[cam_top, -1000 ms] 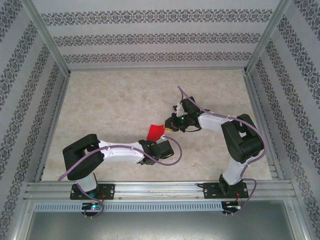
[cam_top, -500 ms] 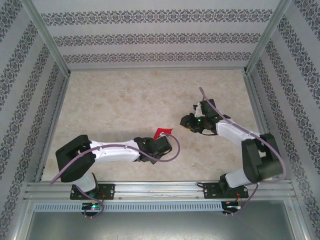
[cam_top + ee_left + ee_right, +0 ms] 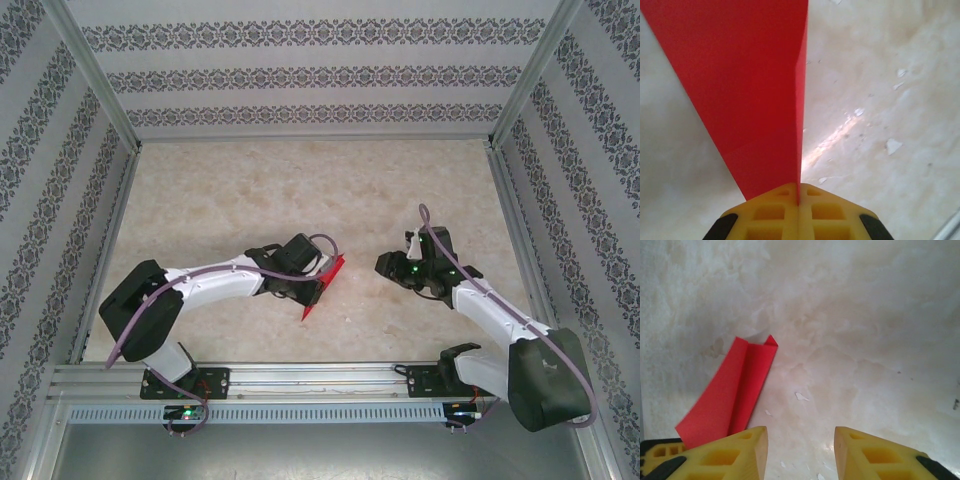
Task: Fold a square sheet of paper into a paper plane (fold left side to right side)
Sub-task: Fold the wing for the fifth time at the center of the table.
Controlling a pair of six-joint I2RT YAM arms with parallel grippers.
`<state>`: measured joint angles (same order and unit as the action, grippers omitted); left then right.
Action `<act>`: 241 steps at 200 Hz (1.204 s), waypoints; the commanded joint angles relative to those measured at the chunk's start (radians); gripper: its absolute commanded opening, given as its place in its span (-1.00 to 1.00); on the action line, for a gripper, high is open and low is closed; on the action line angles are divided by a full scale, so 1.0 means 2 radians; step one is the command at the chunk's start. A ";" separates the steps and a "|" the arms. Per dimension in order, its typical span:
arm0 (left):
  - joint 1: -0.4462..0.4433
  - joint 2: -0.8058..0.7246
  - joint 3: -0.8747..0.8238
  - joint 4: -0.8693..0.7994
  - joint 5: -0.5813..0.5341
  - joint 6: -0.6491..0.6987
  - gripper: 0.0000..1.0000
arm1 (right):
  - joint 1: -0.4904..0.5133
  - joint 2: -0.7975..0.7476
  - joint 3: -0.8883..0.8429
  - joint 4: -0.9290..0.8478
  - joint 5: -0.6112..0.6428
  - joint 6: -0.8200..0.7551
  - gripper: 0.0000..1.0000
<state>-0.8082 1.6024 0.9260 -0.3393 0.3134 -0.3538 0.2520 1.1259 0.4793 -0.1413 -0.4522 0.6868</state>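
Observation:
The square sheet of paper is folded into a narrow red paper plane (image 3: pixel 322 288), a pointed dart with its tip toward the near edge. My left gripper (image 3: pixel 312 272) is shut on it. In the left wrist view the yellow pads meet on the plane's fold (image 3: pixel 755 90), and the left gripper (image 3: pixel 799 194) pinches its spine edge-on. My right gripper (image 3: pixel 386 264) stands to the right of the plane, apart from it. Seen from the right wrist, the right gripper (image 3: pixel 800 440) is open over bare table, with the plane (image 3: pixel 732 392) off to the left of its fingers.
The marbled table top (image 3: pixel 220 190) is fenced by aluminium rails (image 3: pixel 300 378) at the near edge and patterned walls on the other sides. Small white flecks (image 3: pixel 801 396) lie on the surface below the right gripper.
The right gripper has let go of the red paper, opened and drawn back to the right. The left gripper, still shut on the paper, has swung away from the base, turning the plane's tip toward the near edge.

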 commanded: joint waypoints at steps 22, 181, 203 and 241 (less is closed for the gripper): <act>0.031 0.015 -0.024 0.077 0.105 -0.060 -1.00 | 0.028 0.006 -0.021 0.046 0.007 0.013 -0.20; 0.095 0.042 -0.138 0.339 0.235 -0.217 -1.00 | 0.159 0.062 -0.054 0.235 0.113 0.127 -0.12; 0.096 0.046 -0.141 0.344 0.236 -0.218 -1.00 | 0.176 0.087 -0.045 0.250 0.125 0.133 -0.11; 0.100 0.054 -0.145 0.357 0.241 -0.227 -1.00 | 0.198 0.132 -0.027 0.273 0.142 0.143 -0.13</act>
<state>-0.6258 1.6917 0.6506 0.3019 0.7654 -0.7776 0.6235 1.3460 0.3836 0.3347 -0.2195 0.9474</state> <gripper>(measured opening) 0.035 0.440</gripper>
